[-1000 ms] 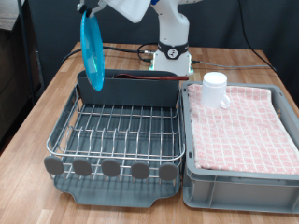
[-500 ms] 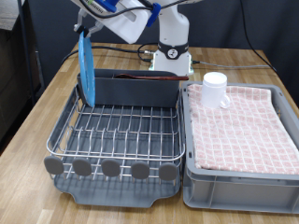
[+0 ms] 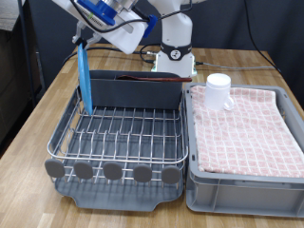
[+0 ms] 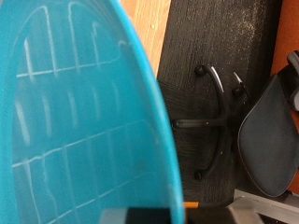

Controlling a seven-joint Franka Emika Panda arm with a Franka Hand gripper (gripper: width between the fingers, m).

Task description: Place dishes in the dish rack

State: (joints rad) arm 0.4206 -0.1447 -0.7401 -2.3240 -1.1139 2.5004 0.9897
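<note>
- Exterior view: gripper (image 3: 84, 40) clamps the top rim of the blue plate (image 3: 84, 76), which stands on edge, its lower edge in the dish rack (image 3: 119, 142) at its left rear. Mug (image 3: 219, 91) sits on the checked cloth (image 3: 247, 128).
- Wrist view: plate (image 4: 75, 112) fills about the left half of the frame, glossy; it looks stiff, slippery and breakable, so the rim pinch suits it.

The exterior view looks from the front and a bit above, down across the wooden table (image 3: 38, 142). The silver wire dish rack in its dark grey plastic tray (image 3: 119, 138) fills the lower left of the frame. The grey bin with the pink checked cloth (image 3: 245, 128) fills the lower right. The white arm base (image 3: 175, 47) stands far back at the top middle, facing the camera.

The wrist view sits very close to the round flat bright-blue plate (image 4: 79, 112), which covers about the left half of its frame. Past the plate's edge it sees dark floor and a black office chair (image 4: 266, 121).

Both views share the blue plate (image 3: 83, 71), seen edge-on at the upper left of the exterior view.
</note>
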